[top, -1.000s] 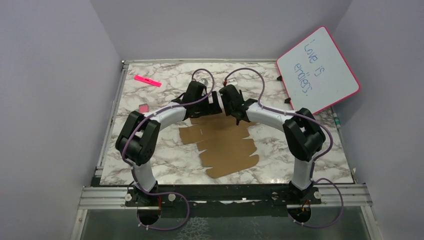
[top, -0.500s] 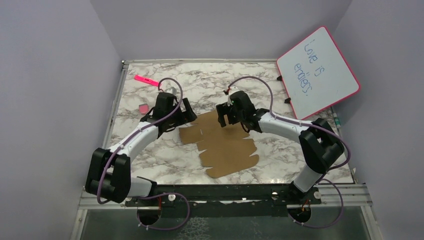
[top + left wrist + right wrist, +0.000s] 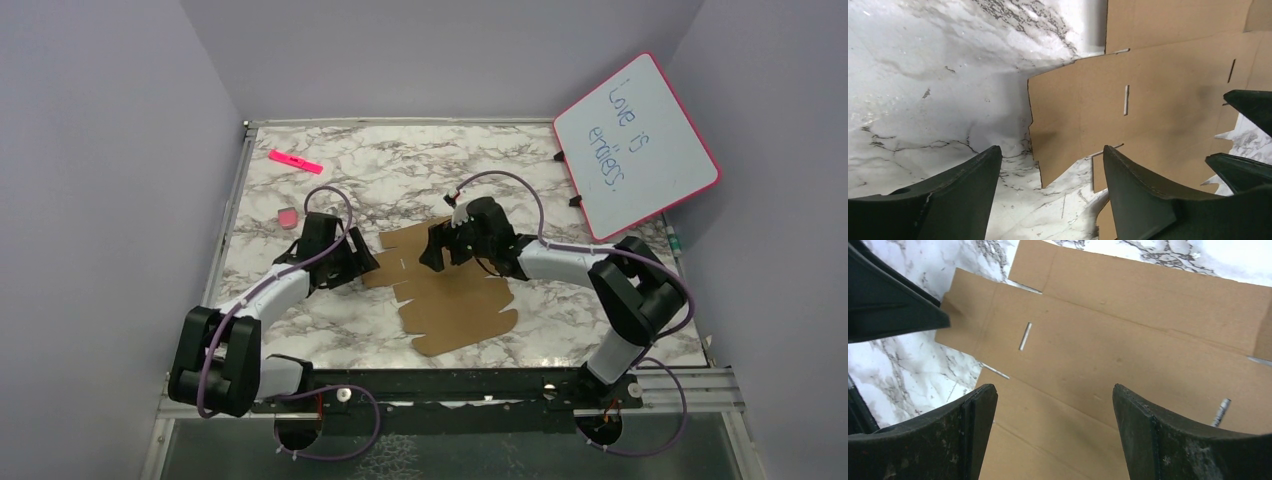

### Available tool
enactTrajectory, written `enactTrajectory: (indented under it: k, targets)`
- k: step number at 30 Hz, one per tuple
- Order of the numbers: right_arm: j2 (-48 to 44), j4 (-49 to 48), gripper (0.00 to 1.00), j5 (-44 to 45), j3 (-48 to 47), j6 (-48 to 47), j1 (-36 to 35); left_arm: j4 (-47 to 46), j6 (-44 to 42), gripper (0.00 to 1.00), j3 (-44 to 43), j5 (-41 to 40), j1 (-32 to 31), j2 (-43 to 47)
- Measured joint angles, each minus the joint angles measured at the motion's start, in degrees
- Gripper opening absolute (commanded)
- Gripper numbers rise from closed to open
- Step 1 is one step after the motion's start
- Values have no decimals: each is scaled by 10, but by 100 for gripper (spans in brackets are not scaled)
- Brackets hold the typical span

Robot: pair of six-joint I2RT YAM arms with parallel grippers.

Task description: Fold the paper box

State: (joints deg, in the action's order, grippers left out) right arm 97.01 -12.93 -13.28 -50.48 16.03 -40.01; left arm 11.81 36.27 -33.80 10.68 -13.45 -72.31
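The paper box (image 3: 450, 295) is a flat brown die-cut cardboard sheet with flaps and slits, lying on the marble table. My left gripper (image 3: 362, 264) is open and empty, low at the sheet's left edge; in the left wrist view (image 3: 1050, 155) its jaws straddle the sheet's (image 3: 1158, 95) left corner. My right gripper (image 3: 432, 256) is open and empty, over the sheet's far part; in the right wrist view (image 3: 1054, 392) its jaws hang above the cardboard (image 3: 1128, 340). The left gripper's fingers show at that view's left edge (image 3: 893, 305).
A pink-framed whiteboard (image 3: 636, 132) with writing leans at the back right. A pink marker (image 3: 296, 161) lies at the back left and a small pink eraser (image 3: 287, 216) lies left of the left arm. The table's metal rail (image 3: 450, 382) runs along the near edge.
The left arm has swung out and down to the sheet's left edge. The right gripper has moved nearer over the sheet. The sheet's far flap is still partly covered.
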Motion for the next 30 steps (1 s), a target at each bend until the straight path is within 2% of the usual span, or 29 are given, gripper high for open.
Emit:
enactTrajectory:
  k: [10,12,18,25,30]
  targets:
    - [21,-70,91,-25,22,34,0,-35,15,22,14,26,0,-39]
    - [25,-79,91,-25,27,35,0,-39,14,15,14,29,0,-39]
    - [39,-98,91,-25,43,42,0,-43,14,4,11,31,0,-39]
    - [42,-117,91,-21,55,56,0,-16,-1,3,-35,20,-10,-39]
    - [48,-142,91,-14,61,72,0,19,-17,3,-80,-14,-44,-42]
